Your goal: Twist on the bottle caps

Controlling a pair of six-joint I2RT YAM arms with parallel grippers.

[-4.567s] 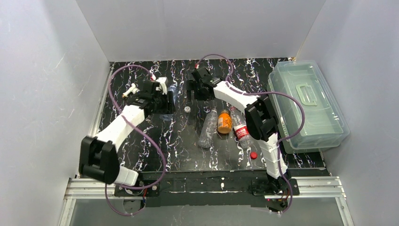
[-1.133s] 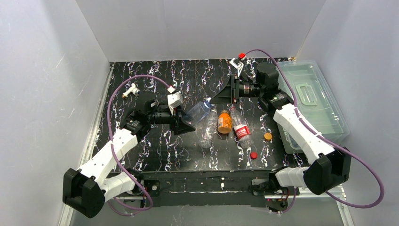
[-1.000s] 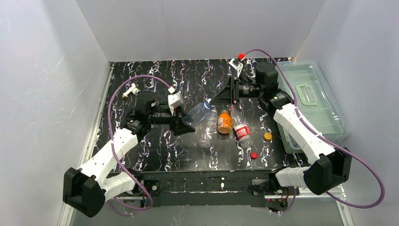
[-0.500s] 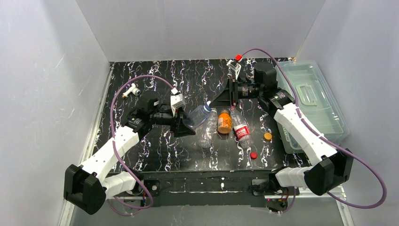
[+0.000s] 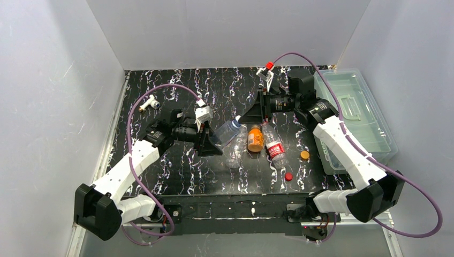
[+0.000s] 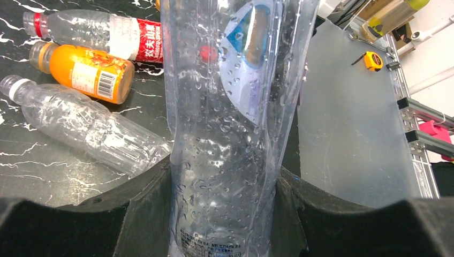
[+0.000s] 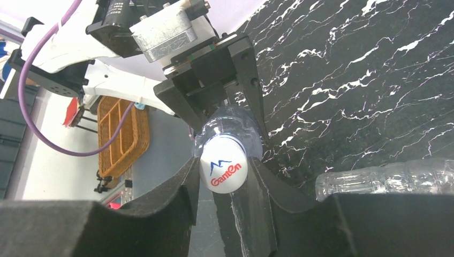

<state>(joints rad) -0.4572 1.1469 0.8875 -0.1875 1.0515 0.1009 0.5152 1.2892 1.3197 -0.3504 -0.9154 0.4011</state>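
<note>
My left gripper (image 5: 212, 140) is shut on the body of a clear wet bottle (image 5: 226, 130), held above the table with its neck aimed up and right. The bottle (image 6: 230, 134) fills the left wrist view, squeezed between both black jaws of the left gripper (image 6: 225, 172). My right gripper (image 5: 244, 115) meets that neck head-on. It is shut on a white bottle cap (image 7: 224, 169) with a blue-and-red logo, which sits on the bottle's mouth (image 7: 231, 127). Two more bottle caps lie loose on the table, an orange-yellow cap (image 5: 304, 155) and a red cap (image 5: 288, 176).
Three bottles lie mid-table: a clear one (image 5: 235, 150), an orange juice one (image 5: 255, 138) and a red-labelled one (image 5: 274, 148). A clear plastic box (image 5: 350, 115) stands at the right edge. A white-and-brass T fitting (image 5: 148, 103) lies at the back left.
My left arm has nudged the bottle slightly right. My right wrist has turned a lot and risen, its cap now at the bottle's neck. My left grip is unchanged; my right gripper has closed on the cap.
</note>
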